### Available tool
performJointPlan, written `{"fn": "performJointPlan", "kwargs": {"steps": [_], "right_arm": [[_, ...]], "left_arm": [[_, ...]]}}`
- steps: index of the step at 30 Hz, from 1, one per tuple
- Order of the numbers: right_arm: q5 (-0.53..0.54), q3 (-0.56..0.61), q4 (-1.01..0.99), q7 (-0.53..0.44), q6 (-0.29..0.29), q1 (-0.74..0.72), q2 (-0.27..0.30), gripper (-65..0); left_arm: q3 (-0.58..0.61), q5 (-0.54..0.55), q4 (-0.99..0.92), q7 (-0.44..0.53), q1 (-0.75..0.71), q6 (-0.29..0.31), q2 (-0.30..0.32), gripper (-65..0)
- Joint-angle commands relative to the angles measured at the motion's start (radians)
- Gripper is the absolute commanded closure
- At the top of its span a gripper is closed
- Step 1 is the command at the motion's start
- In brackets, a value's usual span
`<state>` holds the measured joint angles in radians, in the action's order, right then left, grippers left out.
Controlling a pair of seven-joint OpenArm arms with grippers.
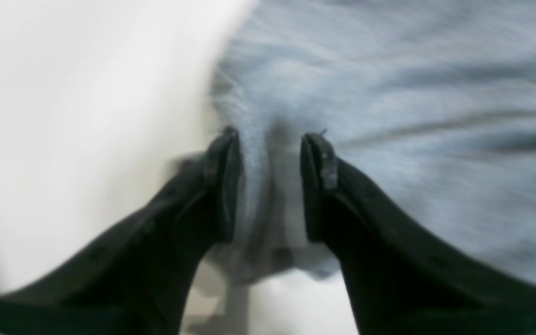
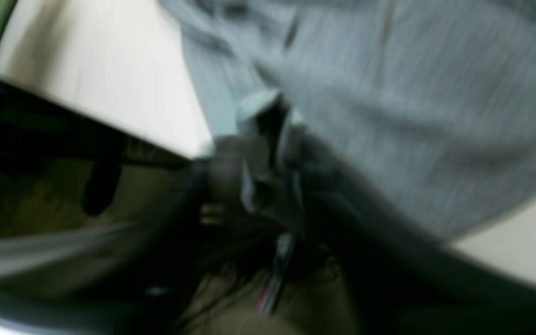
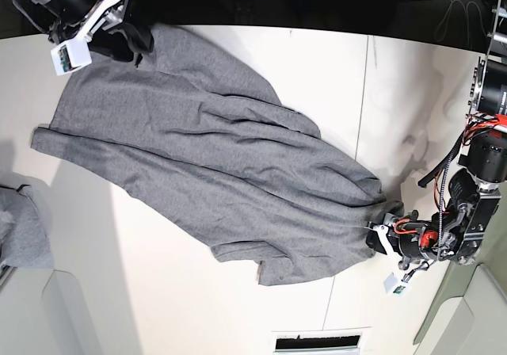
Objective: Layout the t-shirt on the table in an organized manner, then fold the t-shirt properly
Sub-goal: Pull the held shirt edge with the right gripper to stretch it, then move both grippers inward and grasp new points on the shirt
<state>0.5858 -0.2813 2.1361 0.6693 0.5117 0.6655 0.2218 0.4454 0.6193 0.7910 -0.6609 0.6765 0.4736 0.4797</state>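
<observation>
The grey t-shirt [image 3: 214,165] lies stretched out diagonally across the white table [image 3: 182,292], from far left to near right, with long creases along it. My left gripper [image 3: 379,233] is at its near-right end. In the left wrist view its black fingers [image 1: 224,158] stand apart, and a fold of the t-shirt [image 1: 412,93] lies loose between them. My right gripper [image 3: 133,43] is at the shirt's far-left corner. The right wrist view is blurred. There my right gripper [image 2: 258,158] seems to have its dark fingers spread around a bunch of the t-shirt [image 2: 389,93].
A smaller grey cloth [image 3: 22,236] lies at the left edge. Pale bin-like corner pieces sit at the near left [image 3: 63,315] and near right [image 3: 467,323]. A thin dark seam [image 3: 364,133] crosses the table. The far table edge [image 2: 110,121] runs right by my right gripper.
</observation>
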Motion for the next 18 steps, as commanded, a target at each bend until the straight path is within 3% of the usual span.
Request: {"fn": "performJointPlan", "kwargs": {"steps": [1,2,4,7,11,14,18], "right_arm": [[0.013,-0.005,0.018,-0.018,0.008,-0.013,0.008,-33.3],[0.003,-0.005,0.018,-0.019,0.008,-0.034,0.008,-36.6],[-0.008,-0.005,0.018,-0.022,-0.006,-0.078,0.007,-37.1],[-0.027,-0.005,0.014,-0.045,-0.018,-0.146,-0.004,-37.1],[-0.055,-0.003,-0.013,-0.096,-0.023,-0.264,-0.062,-37.1],[-0.066,0.032,-0.087,-0.098,-0.027,-0.367,-0.101,-36.9],[-0.208,0.180,-0.281,-0.175,-0.029,-0.534,-0.137,-36.9]], "left_arm": [[-0.008,0.061,0.035,-0.002,0.038,0.024,0.027,-24.3],[-0.008,0.128,0.055,-0.018,0.037,0.041,0.043,-24.3],[-0.011,0.242,0.089,-0.056,0.036,0.068,0.076,-24.3],[-0.044,0.299,0.123,-0.124,0.027,0.134,0.109,-24.3],[-0.074,0.408,0.140,-0.192,-0.015,0.206,0.135,-24.3],[-0.074,0.391,0.140,-0.200,-0.064,0.212,0.132,-24.3],[-0.074,0.320,0.140,-0.159,-0.154,0.211,0.130,-24.3]]}}
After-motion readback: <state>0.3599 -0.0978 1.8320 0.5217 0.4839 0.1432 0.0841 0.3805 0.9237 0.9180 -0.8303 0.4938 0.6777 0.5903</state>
